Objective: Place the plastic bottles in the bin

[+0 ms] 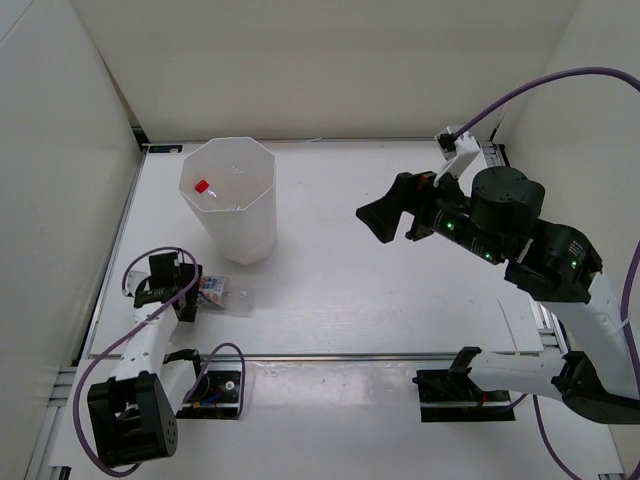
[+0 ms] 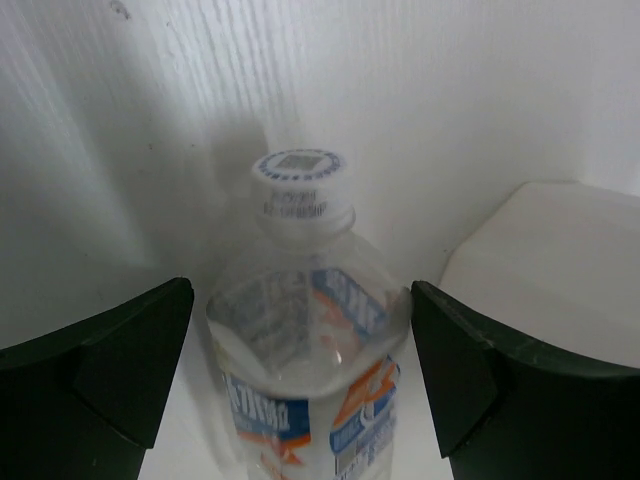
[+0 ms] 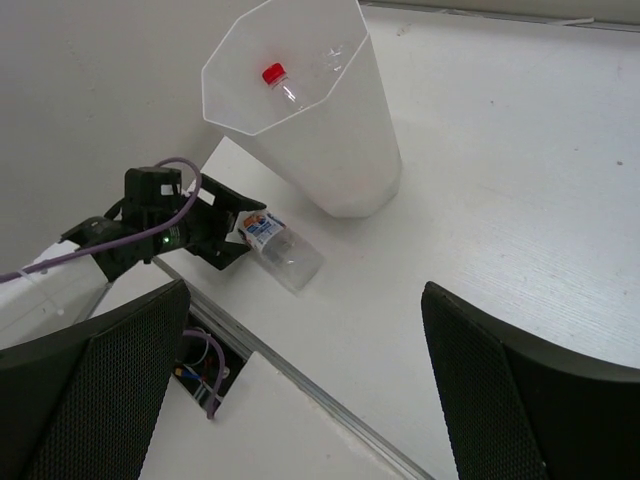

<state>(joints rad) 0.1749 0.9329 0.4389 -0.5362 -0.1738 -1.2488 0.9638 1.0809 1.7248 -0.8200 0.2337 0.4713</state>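
Left end effector (image 1: 200,291) low, jaws spread — right end effector (image 3: 305,385) raised, jaws wide apart.

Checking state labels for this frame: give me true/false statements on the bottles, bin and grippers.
1. A red-capped bottle is inside the bin. True.
2. The bin lies tipped on its side. False: it stands upright.
3. The right gripper holds a bottle. False: it is open and empty, above the table.
4. A labelled bottle lies on the table between the left gripper's open fingers. True.
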